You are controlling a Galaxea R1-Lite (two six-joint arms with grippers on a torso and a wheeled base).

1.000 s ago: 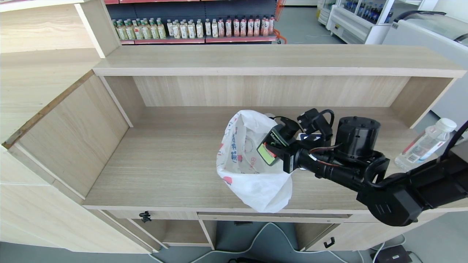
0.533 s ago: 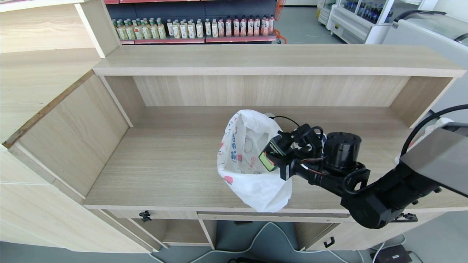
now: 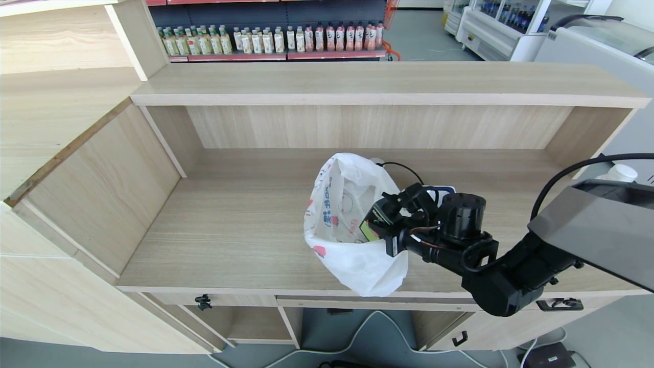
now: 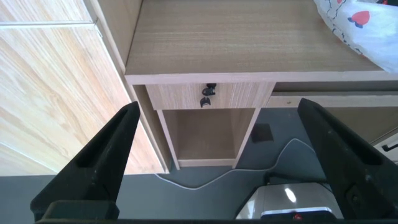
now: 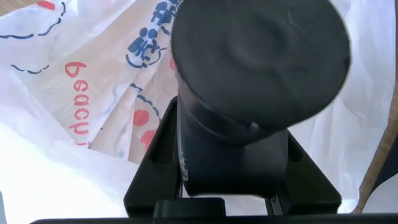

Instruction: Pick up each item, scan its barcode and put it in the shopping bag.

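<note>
The right tool (image 5: 231,158) grips a black cylinder (image 5: 255,56), its fingers closed on the cylinder's sides. The white shopping bag (image 3: 352,255) lies on the worktop (image 3: 230,240) just beyond the tool, its open mouth facing it. A water bottle (image 3: 621,173) is well to that tool's right, mostly hidden by the arm. The left tool (image 4: 219,109) hangs above the worktop's front edge, spread wide and empty.
</note>
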